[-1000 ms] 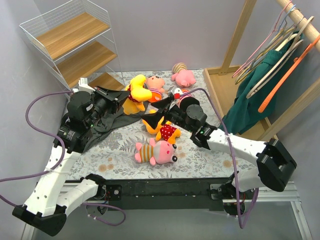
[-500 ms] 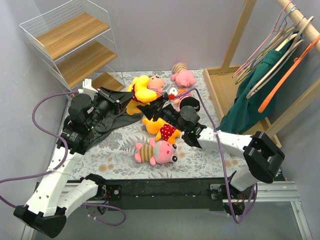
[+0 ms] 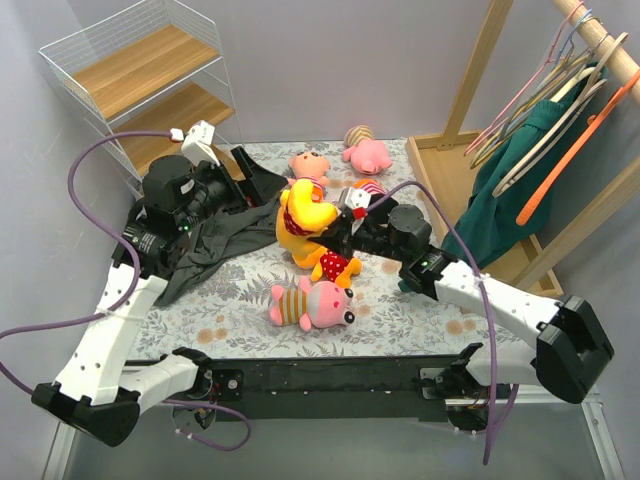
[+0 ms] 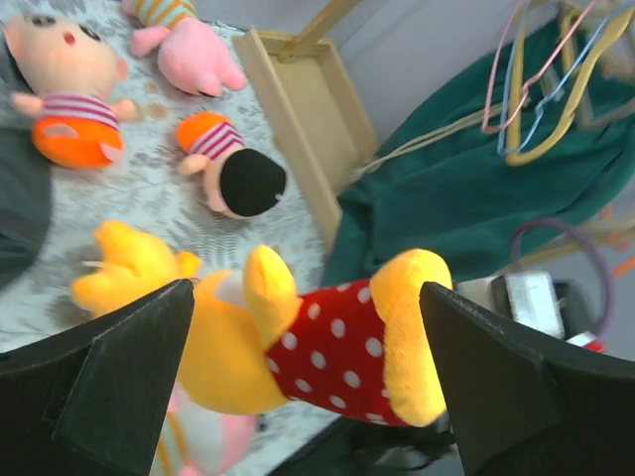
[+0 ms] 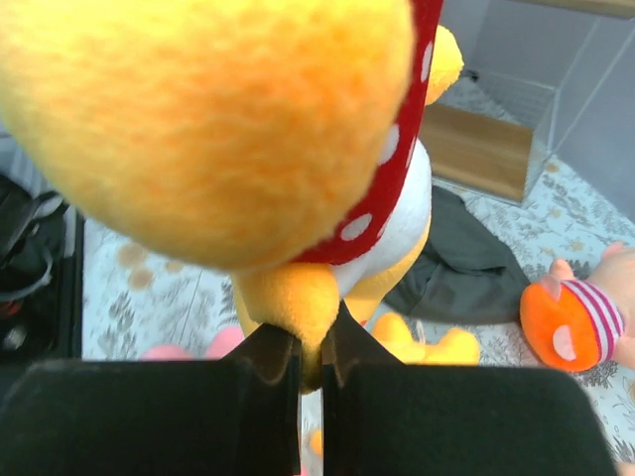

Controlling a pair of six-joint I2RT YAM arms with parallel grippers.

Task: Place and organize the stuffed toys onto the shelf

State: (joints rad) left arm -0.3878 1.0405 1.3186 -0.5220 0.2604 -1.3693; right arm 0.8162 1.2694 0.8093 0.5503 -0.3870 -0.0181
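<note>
A yellow bear [image 3: 298, 218] in a red dotted shirt hangs above the mat, and my right gripper [image 3: 335, 236] is shut on one of its limbs [image 5: 298, 297]. My left gripper [image 3: 258, 178] stands wide open just left of it. In the left wrist view the bear [image 4: 327, 342] sits between the spread fingers [image 4: 99, 397] without contact. A second yellow bear [image 3: 336, 265] and a pink pig [image 3: 315, 303] lie below. A peach doll [image 3: 310, 163], another pig [image 3: 368, 150] and a second doll [image 4: 233, 169] lie farther back. The white wire shelf [image 3: 150, 90] stands far left.
A dark grey cloth [image 3: 215, 245] lies crumpled under the left arm. The wooden clothes rack [image 3: 480, 60] with hangers and a green garment [image 3: 520, 170] stands at the right, its wooden base [image 3: 450, 185] beside the mat. Purple cables loop from both arms.
The left gripper opened, let go of the yellow bear and stayed about where it was. The right gripper closed on the bear and now holds it.
</note>
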